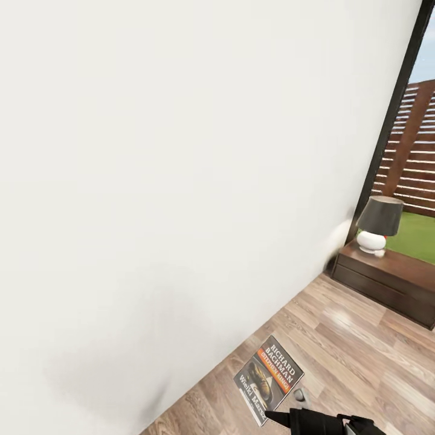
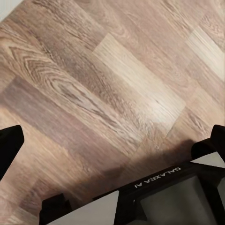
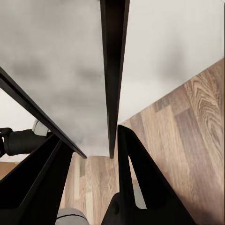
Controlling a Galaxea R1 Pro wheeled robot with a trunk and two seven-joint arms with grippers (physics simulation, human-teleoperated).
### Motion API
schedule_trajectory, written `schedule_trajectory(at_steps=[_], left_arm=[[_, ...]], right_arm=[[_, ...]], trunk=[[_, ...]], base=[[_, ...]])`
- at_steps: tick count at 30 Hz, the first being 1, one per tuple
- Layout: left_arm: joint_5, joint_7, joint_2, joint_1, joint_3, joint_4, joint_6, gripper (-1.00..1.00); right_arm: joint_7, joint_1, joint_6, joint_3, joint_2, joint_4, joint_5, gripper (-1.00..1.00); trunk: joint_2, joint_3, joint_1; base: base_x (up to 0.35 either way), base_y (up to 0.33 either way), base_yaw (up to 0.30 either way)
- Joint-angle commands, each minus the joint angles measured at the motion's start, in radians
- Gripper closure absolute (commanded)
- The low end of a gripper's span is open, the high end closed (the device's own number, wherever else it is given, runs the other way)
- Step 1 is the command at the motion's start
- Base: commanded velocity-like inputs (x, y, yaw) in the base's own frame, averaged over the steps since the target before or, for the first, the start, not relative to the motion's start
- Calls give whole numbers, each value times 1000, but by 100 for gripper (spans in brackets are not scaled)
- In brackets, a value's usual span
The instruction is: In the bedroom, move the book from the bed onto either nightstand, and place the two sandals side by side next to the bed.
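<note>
You've got the book (image 1: 269, 379) tilted above the plank floor (image 1: 362, 338), cover up; nightstand (image 1: 386, 281) sits in the far corner.

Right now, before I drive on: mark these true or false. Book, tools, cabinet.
1. The book lies on a bed. False: the right tool grips it beside the white wall, over the wood floor.
2. A lamp stands on the low dark cabinet. True.
3. The left tool holds a sandal. False: it is open, with bare floor between its fingers.
4. The book's cover reads "Richard Bachman". True.
</note>
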Motion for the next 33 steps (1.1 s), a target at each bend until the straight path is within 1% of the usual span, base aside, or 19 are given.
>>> schedule_trajectory(at_steps=[1, 19, 23, 33], left_arm=[[9, -3, 0, -1, -9, 1, -4, -100], [9, -3, 0, 0, -9, 1, -4, -100], [9, -3, 0, 0, -9, 1, -4, -100], [9, -3, 0, -1, -9, 1, -4, -100]], right_arm=[[1, -1, 10, 5, -1, -1, -12, 100], [1, -1, 10, 5, -1, -1, -12, 100], [2, -1, 10, 5, -1, -1, -12, 100], [3, -1, 10, 5, -1, -1, -12, 100]], trunk=[[-1, -1, 1], [-1, -1, 1], [-1, -1, 1], [-1, -1, 1]], base=[[331, 0, -4], [328, 0, 0], [109, 0, -71], [6, 0, -267]])
